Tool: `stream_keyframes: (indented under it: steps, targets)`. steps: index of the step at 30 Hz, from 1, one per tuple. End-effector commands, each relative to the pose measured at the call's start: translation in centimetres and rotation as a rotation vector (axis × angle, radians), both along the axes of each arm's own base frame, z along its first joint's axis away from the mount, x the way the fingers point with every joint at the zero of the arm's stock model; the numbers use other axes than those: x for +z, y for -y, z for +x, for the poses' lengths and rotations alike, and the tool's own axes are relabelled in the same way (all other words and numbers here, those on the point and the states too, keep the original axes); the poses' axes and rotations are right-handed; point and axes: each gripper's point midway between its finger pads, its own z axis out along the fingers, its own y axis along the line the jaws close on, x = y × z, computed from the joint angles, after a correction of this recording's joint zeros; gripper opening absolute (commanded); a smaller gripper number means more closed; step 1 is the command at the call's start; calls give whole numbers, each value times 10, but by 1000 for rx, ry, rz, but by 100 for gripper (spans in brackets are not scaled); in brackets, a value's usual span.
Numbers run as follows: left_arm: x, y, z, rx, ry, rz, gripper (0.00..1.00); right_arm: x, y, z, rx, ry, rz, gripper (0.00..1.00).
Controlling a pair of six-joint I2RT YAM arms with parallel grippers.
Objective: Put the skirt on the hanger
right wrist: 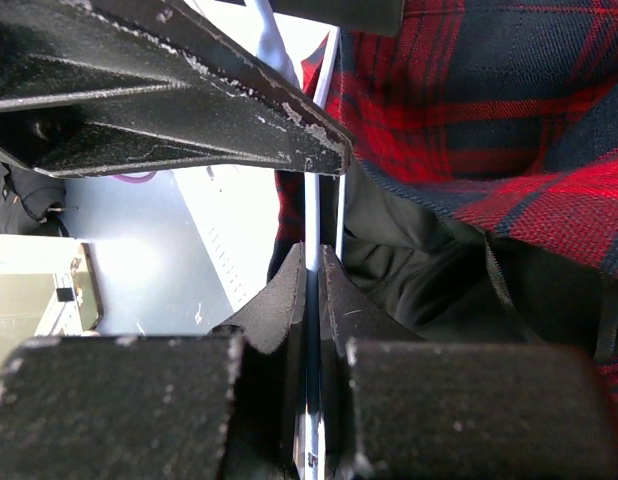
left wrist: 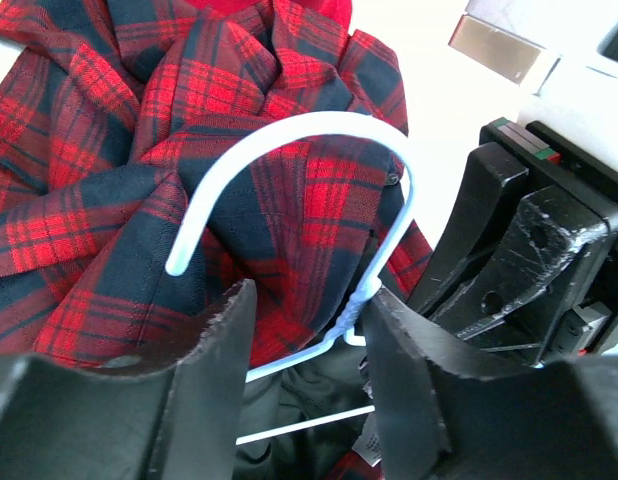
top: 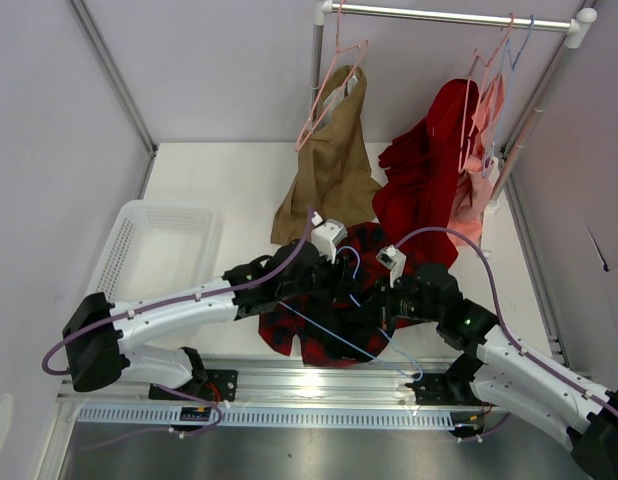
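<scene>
The red and navy plaid skirt (top: 289,335) lies bunched on the table between both arms; it also fills the left wrist view (left wrist: 139,170) and the right wrist view (right wrist: 469,90). The light-blue hanger (left wrist: 289,130) lies over it, hook up. My left gripper (left wrist: 304,345) is open, its jaws either side of the hanger's twisted neck, with the right finger (left wrist: 404,350) touching it. My right gripper (right wrist: 311,275) is shut on a straight wire of the hanger (right wrist: 311,215). In the top view, the left gripper (top: 332,283) and right gripper (top: 377,303) meet over the skirt.
A white basket (top: 154,250) stands at the left. A tan garment (top: 329,170) on a pink hanger (top: 334,75) and a plain red garment (top: 429,170) hang from the rail (top: 449,15) at the back, with further hangers at its right end.
</scene>
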Motion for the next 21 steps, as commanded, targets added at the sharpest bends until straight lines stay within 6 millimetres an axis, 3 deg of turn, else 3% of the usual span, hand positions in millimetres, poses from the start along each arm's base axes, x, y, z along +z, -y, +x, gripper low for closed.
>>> stream_keyframes:
  steps: [1, 10, 13, 16, 17, 20, 21]
  targets:
    - [28, 14, 6, 7, 32, -80, 49, 15, -4, 7, 4, 61, 12, 0]
    - [24, 21, 2, -15, 13, -77, 38, 14, -4, 9, -4, 67, 5, 0]
    - [25, 22, 1, -20, 12, -75, 29, 13, -3, 10, -10, 68, 0, 0]
    - [25, 21, 2, -19, 14, -65, 11, 14, -3, 12, -20, 69, -5, 0]
    - [24, 20, 3, -12, 17, -53, 1, 14, -2, 12, -23, 67, -8, 0]
    - [25, 16, 7, 8, 35, -35, 0, 15, 0, 17, -53, 65, -26, 0]
    - [22, 13, 8, 14, 38, -21, 0, 13, 2, 15, -55, 51, -41, 8]
